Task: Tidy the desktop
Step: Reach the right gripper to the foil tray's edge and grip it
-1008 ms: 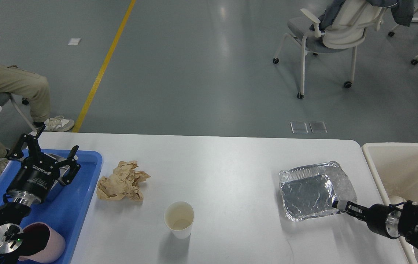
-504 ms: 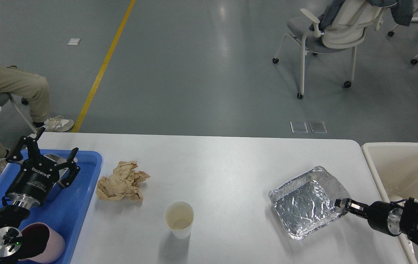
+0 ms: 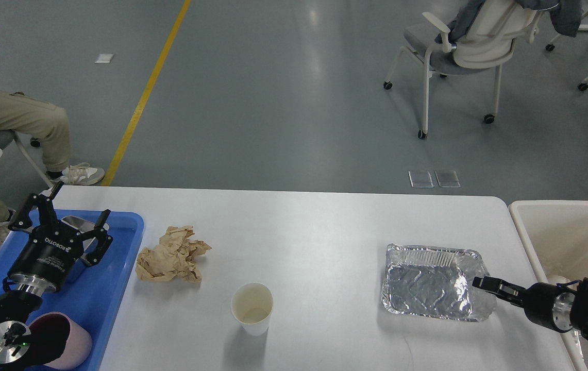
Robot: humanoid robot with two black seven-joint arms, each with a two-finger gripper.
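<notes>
Head view of the desktop (image 3: 304, 232), a glossy white tabletop that spans the width of the frame between the two arms. The left gripper (image 3: 59, 214) hangs over the blue tray (image 3: 113, 278) at the desktop's left end, its fingers (image 3: 102, 220) spread wide and grasping nothing; a small metal container (image 3: 80, 223) lies in the tray directly between and below those fingers, and a pink cup (image 3: 64, 346) stands upright in the tray behind the gripper, beside the arm's wrist. Just outside the tray, to the right of the left fingers, sits a crumpled brown paper (image 3: 170, 255); farther right and nearer the robot stands an upright white paper cup (image 3: 252, 308). The right gripper (image 3: 481, 283) reaches in from the right edge with its fingers clenched on the right rim of a foil tray (image 3: 427, 283), which lies flat on the desktop and extends leftward from the fingertips, its right wall crumpled where it is pinched. Behind the right gripper, beyond the desktop's right edge, stands a cream bin (image 3: 567, 232). Grey floor, a yellow line, a seated person and chairs occupy the background.
</notes>
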